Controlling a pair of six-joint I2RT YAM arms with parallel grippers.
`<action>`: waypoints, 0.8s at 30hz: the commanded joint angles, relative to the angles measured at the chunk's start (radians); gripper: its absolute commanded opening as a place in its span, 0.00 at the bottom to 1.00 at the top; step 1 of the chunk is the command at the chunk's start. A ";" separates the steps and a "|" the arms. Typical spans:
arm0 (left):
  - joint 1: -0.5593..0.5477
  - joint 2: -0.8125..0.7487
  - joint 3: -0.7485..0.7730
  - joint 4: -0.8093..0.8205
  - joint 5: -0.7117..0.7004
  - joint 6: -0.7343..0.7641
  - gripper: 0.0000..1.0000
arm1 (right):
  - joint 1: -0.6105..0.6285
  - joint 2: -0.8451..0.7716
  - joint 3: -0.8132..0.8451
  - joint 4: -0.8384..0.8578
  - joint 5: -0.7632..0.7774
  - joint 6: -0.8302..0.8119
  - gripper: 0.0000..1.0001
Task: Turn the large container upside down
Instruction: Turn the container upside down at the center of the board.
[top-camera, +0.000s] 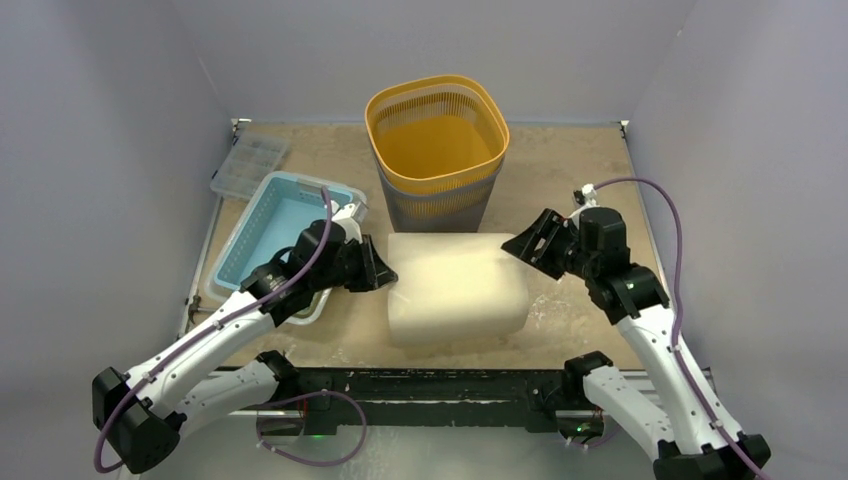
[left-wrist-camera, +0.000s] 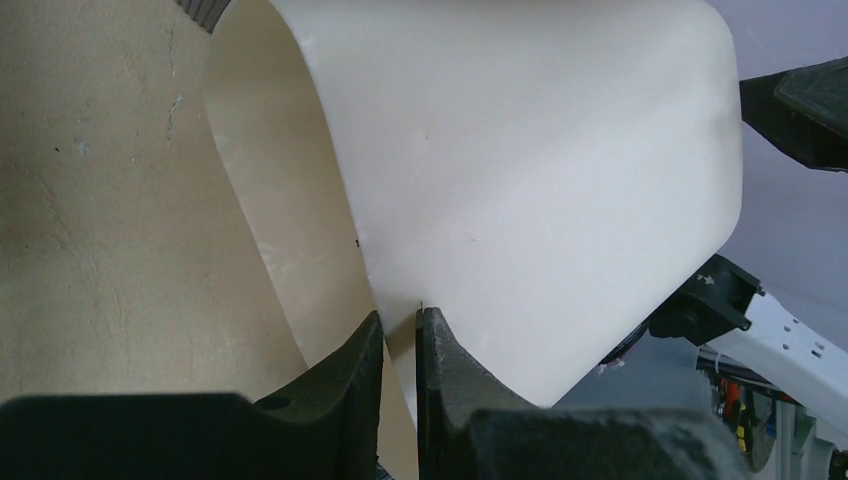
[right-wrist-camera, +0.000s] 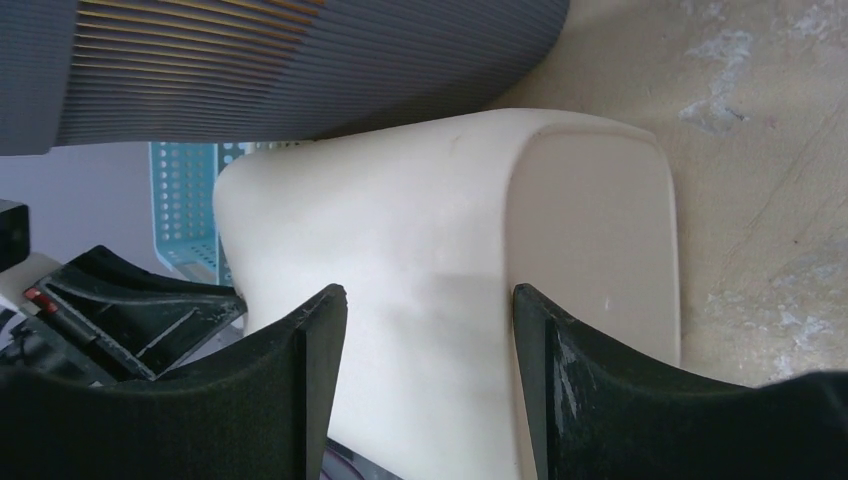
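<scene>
The container (top-camera: 455, 285) lies at the centre of the table (top-camera: 590, 170), just in front of the basket (top-camera: 440, 205). A smooth closed face shows uppermost in the overhead view.

Handling: I judge it to be thin-walled moulded plastic, so light, slightly flexible and slippery. I would take hold at the wall edges, never on the broad faces.

The left gripper (left-wrist-camera: 400, 325) is pinched narrow on the thin wall at the left end. The right gripper (right-wrist-camera: 430, 300) stands wide at the right end, its jaws touching the container.
</scene>
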 joint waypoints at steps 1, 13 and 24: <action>-0.017 0.016 -0.064 0.182 0.120 -0.059 0.04 | 0.026 -0.055 0.007 0.185 -0.256 0.087 0.63; -0.018 0.019 -0.136 0.349 0.125 -0.112 0.00 | 0.025 -0.059 0.061 0.225 -0.273 0.076 0.67; -0.018 0.048 -0.159 0.419 0.131 -0.134 0.00 | 0.027 -0.037 0.111 0.206 -0.358 -0.036 0.66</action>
